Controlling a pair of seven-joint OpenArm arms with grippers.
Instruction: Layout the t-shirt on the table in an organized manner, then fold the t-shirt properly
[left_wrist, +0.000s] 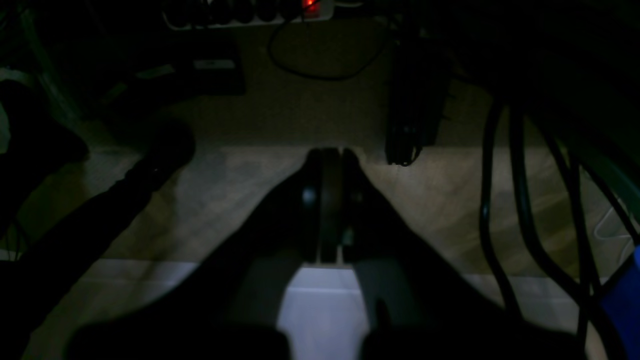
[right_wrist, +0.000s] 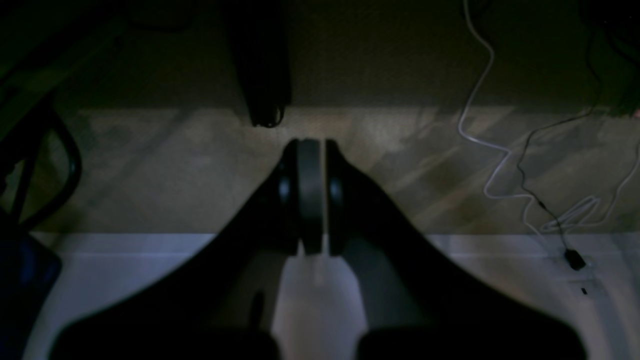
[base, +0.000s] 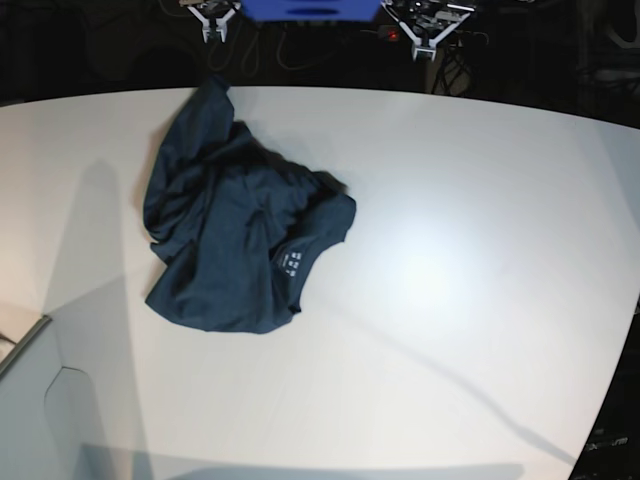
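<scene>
Crumpled fabric is all that lies on the table (base: 470, 300): the t-shirt (base: 235, 235), dark navy, sits bunched in a loose heap on the table's left half, reaching from near the far edge toward the middle. One tongue of cloth points up toward the far edge, and the rest spreads into a wider, rounded mass nearer the front. Folds overlap all through it, so the sleeves cannot be told apart. A small white printed label (base: 292, 261) shows inside the collar on the heap's right side; its marks are too small to read. Nothing that holds anything stands on the table.

Both arms are parked beyond the far edge, well apart from the shirt. The left gripper (left_wrist: 330, 152) is clenched, its two fingertips pressed together with nothing between them, hanging past the table's edge over a dim floor (left_wrist: 250, 190) where black cables (left_wrist: 520, 200) run and a power strip (left_wrist: 250, 12) glows with a red switch. The right gripper (right_wrist: 312, 145) is likewise closed on nothing, over the same floor, with a thin white cable (right_wrist: 475, 100) trailing to one side.
</scene>
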